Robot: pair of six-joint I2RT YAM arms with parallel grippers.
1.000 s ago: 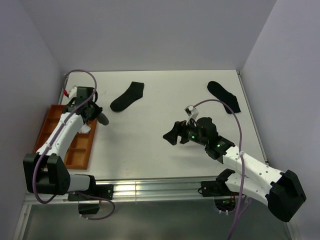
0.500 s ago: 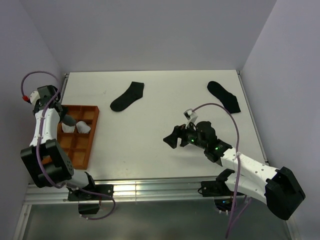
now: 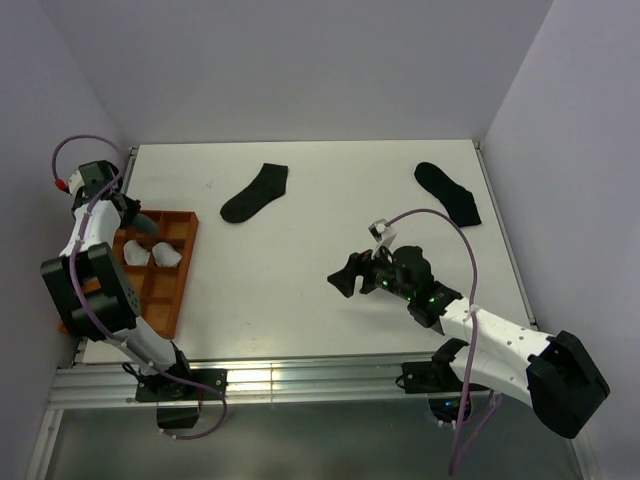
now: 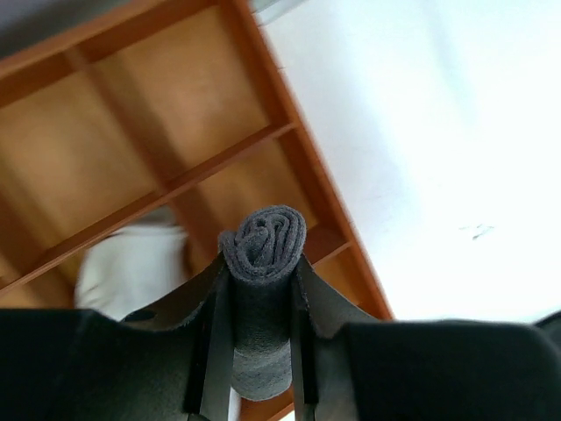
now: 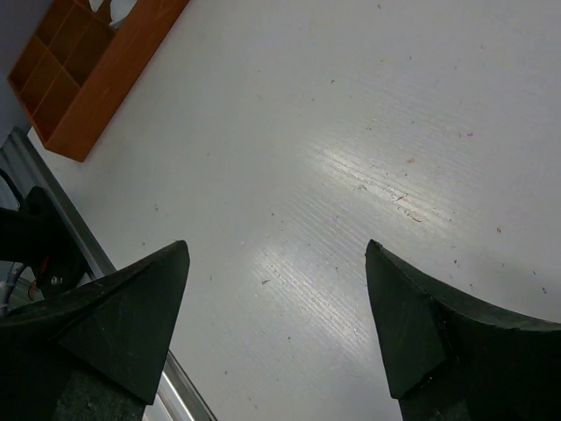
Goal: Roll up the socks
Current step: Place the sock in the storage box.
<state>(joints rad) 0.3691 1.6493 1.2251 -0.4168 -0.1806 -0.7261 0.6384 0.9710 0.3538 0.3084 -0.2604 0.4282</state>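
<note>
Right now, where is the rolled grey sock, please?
The rolled grey sock is in the left claw over the orange tray's far end, left in the top view.

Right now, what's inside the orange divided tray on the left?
Two white rolled sock bundles lie side by side in the orange divided tray. The left pincer holds a rolled grey sock above its far end, covering part of a cell there.

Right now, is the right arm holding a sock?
No, the right arm's jaws stand wide open, with only bare table showing between them.
</note>
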